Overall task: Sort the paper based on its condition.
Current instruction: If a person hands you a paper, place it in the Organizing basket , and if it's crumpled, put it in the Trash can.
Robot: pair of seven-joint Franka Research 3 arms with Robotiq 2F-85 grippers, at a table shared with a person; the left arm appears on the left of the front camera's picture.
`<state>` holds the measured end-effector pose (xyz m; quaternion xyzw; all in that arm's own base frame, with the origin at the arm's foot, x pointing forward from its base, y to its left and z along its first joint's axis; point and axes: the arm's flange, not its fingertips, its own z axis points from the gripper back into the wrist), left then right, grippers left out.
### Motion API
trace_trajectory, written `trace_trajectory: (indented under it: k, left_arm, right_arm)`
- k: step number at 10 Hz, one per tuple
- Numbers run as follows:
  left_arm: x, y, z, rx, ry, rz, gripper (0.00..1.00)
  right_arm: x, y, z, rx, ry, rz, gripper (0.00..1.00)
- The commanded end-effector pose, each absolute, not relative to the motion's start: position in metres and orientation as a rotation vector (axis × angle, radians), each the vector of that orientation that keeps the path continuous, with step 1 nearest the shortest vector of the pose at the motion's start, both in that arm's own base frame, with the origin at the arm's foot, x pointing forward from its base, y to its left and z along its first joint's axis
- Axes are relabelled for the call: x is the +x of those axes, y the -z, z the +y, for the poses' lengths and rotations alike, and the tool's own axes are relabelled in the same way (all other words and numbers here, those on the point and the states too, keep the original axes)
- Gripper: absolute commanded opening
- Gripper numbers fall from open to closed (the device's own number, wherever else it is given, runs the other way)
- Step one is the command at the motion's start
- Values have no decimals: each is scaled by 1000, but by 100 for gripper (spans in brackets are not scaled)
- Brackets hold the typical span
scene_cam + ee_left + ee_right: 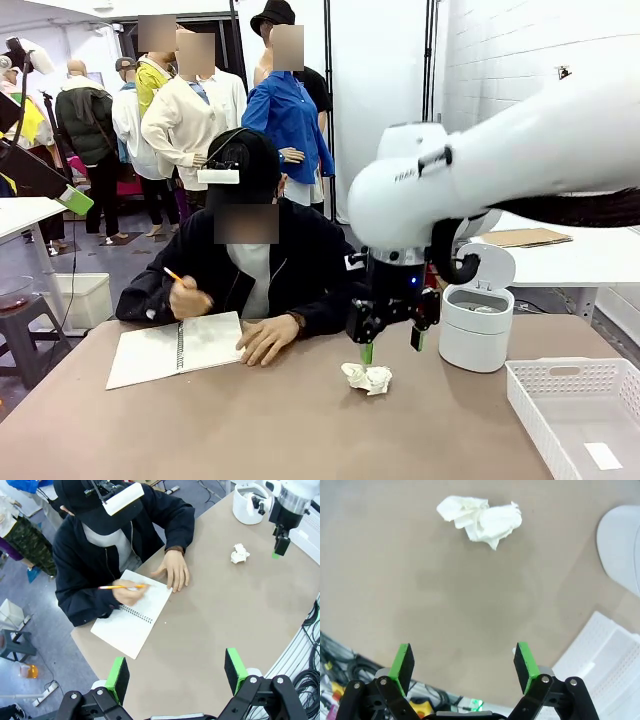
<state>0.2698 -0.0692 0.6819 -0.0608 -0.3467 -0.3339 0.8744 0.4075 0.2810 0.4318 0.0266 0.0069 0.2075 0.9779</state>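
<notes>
- Crumpled paper [367,377] lies on the brown table [250,430], just below the right gripper [392,346] and under one green pad. It looks untouched, though from the front the gap is hard to judge.
- Right gripper: jaws spread wide, nothing between them.
- White lidded bin [478,318] stands just beside that gripper, with a white basket [570,400] farther out on the same side.
- Left gripper [176,667]: jaws apart, empty, the paper well away from it.
- Person beyond the right gripper writes in a spiral notebook [175,348].

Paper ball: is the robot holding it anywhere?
No, nothing is held. The right end effector hangs open near the paper ball, not touching; the left end effector is open too.
</notes>
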Motion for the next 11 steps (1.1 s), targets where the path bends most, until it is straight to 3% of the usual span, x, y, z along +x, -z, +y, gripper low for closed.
trace_trajectory:
  k: [1,3,4,7,11]
  left_arm:
    - [270,-682,-69,-123,696,-722,100]
    - [270,-682,-69,-123,696,-722,100]
    - [270,-682,-69,-123,696,-722,100]
    - [270,-682,-69,-123,696,-722,100]
    - [270,-682,-69,-123,696,-722,100]
  right_arm:
    - [420,-407,292,-13,-409,-50,100]
    - [438,-402,296,8,-429,-118,100]
    - [423,-406,288,13,-429,-41,100]
    - [430,-401,291,9,-436,-67,100]
    - [501,-351,312,255,-716,77,100]
